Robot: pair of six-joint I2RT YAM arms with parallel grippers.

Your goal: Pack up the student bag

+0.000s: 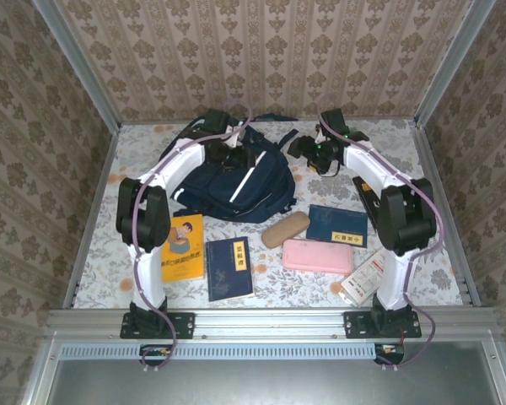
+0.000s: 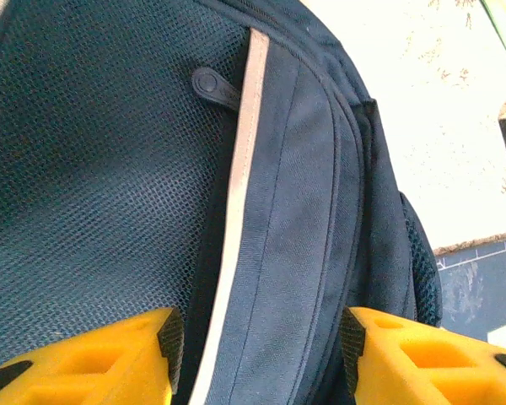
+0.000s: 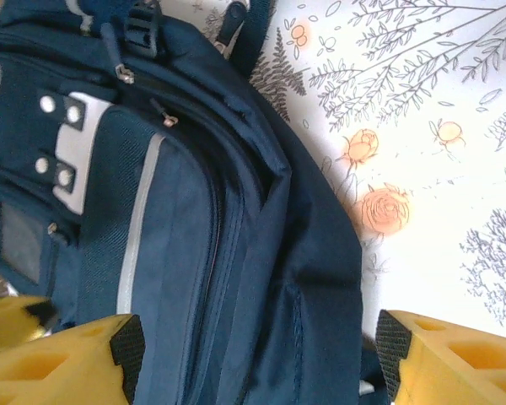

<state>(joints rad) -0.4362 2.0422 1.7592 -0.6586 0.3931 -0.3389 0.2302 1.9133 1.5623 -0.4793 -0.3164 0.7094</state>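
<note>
Nearest to me, well short of both sets of fingers, the yellow illustrated paperback, the dark navy book, the pink oblong pencil case, the tan rounded spectacle case and the flat blue notebook are lying loose on the flower-printed tablecloth. Beyond them, the large navy-blue fabric backpack with white stripes is lying at the far middle of the table, and I judge it to be zipped. The left gripper is hovering above the bag's front, its yellow fingers parted, with a white stripe and a navy panel spanning the gap. The pads are not pinching fabric. The right gripper is hanging released and wide over the bag's right edge, with bare tablecloth showing just inside its right finger. To do this well, I am aiming for the small dark zip tab just ahead of the left fingers. I am planning to pin the bag with one arm while the other draws the zip slowly, so the bag is not dragged along.
</note>
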